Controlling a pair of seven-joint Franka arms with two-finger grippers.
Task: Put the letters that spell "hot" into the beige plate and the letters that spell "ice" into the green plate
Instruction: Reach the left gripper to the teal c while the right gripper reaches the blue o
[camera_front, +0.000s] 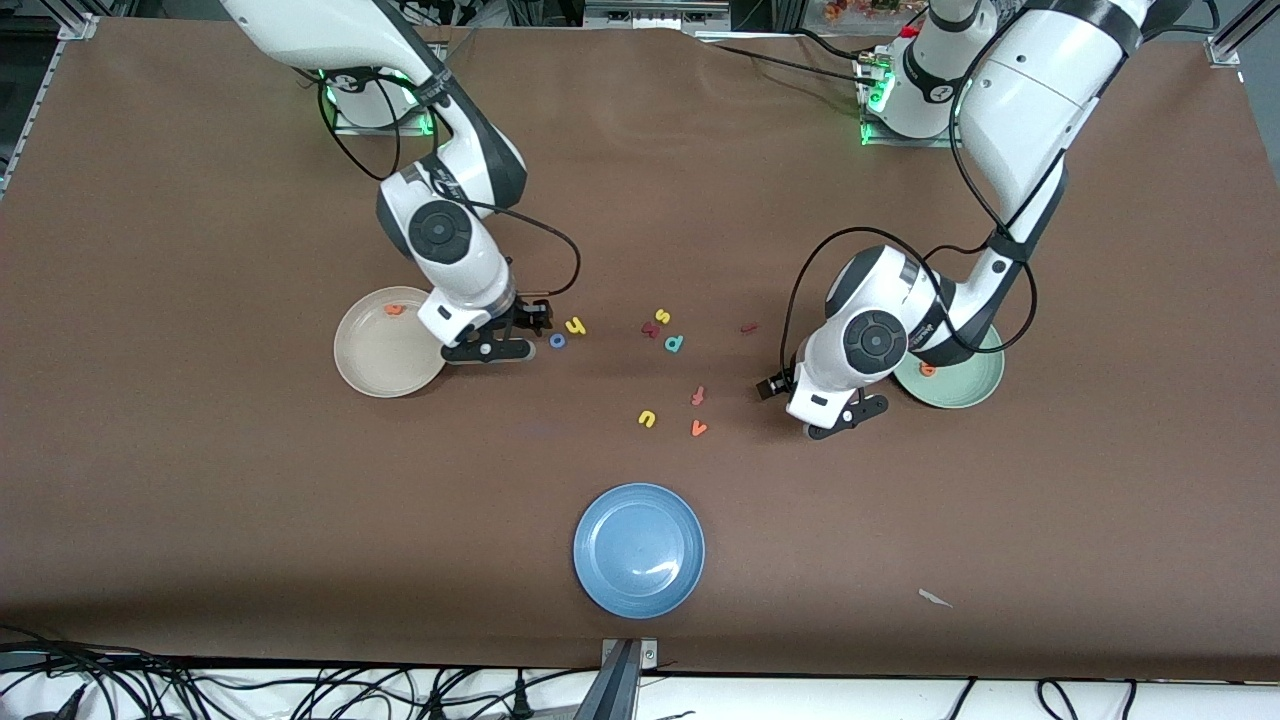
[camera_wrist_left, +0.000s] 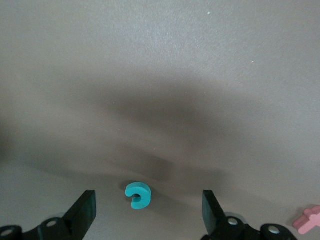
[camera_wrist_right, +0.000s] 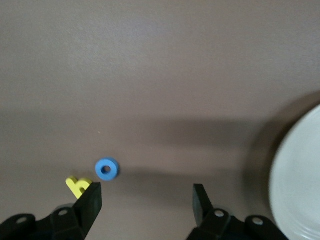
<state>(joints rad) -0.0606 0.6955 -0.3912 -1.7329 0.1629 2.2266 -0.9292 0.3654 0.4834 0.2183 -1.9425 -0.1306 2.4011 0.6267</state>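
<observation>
- Your right gripper (camera_wrist_right: 147, 207) hangs low over the worktop (camera_front: 200, 500) just beside the beige plate (camera_front: 380, 365), fingers spread apart and empty.
- In the right wrist view, the blue "o" (camera_wrist_right: 107, 169) lies on the worktop ahead of the fingers, and the yellow "h" (camera_wrist_right: 77, 186) is partly hidden behind the tip of one finger (camera_wrist_right: 90, 200).
- You have the orange "t" (camera_front: 395, 309) already lying in the beige plate, near its rim.
- Your left gripper (camera_wrist_left: 150, 210) hovers over the worktop beside the green plate (camera_front: 965, 390), fingers wide apart and holding nothing.
- In the left wrist view, the teal "c" (camera_wrist_left: 137, 195) sits on the worktop between the two fingers, touching neither.
- The orange "e" (camera_front: 927, 370) rests in the green plate, partly under the left arm.
- The dark red "i" (camera_front: 748, 327) lies on the worktop between the middle cluster of letters and the left arm.
- The spare letters (camera_front: 670, 380) are scattered mid-worktop; the blue plate (camera_front: 639, 550) sits nearer the front camera than they do.
</observation>
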